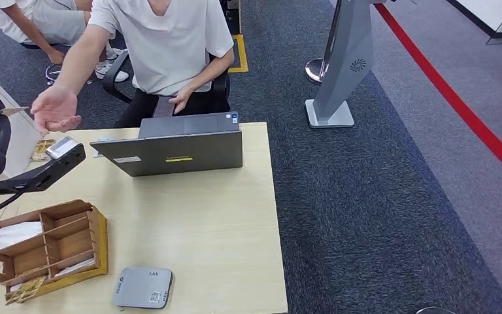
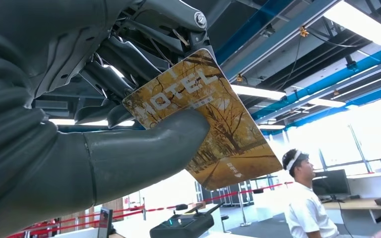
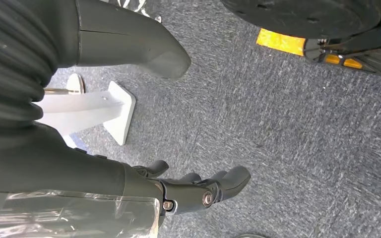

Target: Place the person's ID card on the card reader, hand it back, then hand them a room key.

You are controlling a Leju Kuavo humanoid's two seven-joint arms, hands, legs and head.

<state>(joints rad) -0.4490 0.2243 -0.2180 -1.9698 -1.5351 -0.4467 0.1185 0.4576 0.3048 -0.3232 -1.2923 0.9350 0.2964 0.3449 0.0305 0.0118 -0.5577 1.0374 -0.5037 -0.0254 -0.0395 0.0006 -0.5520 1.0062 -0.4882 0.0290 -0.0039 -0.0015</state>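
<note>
My left robot hand (image 2: pixel 94 124) holds the room key (image 2: pixel 206 119), a golden card printed HOTEL, pinched between the thick thumb on one face and the darker fingers behind the other. The grip sits on one end of the card; the rest juts free into the air. In the head view the arm is raised at the tabletop's (image 1: pixel 216 216) left edge, with a sliver of the card beside it, and the person's hand (image 1: pixel 55 110) is held out, palm open, near it.

I judge the card thin, light, stiff and slick: easy to let slide if I ease my thumb too soon. The free end is where the person should take it, so I should keep my grip off that end until they hold it.

My right robot hand (image 3: pixel 198 191) hangs over the grey carpet with its fingers loosely curled and nothing in them.

On the tabletop sit a laptop (image 1: pixel 173 150) before the seated person, a wooden divided tray (image 1: pixel 49 245) near me holding more cards, and the grey card reader (image 1: pixel 142 288) at the near edge. A black stand arm (image 1: pixel 39 173) reaches across between my raised arm and the tray, so I judge the safest path to the open palm runs above it, not downward. To the right there is open carpet.
</note>
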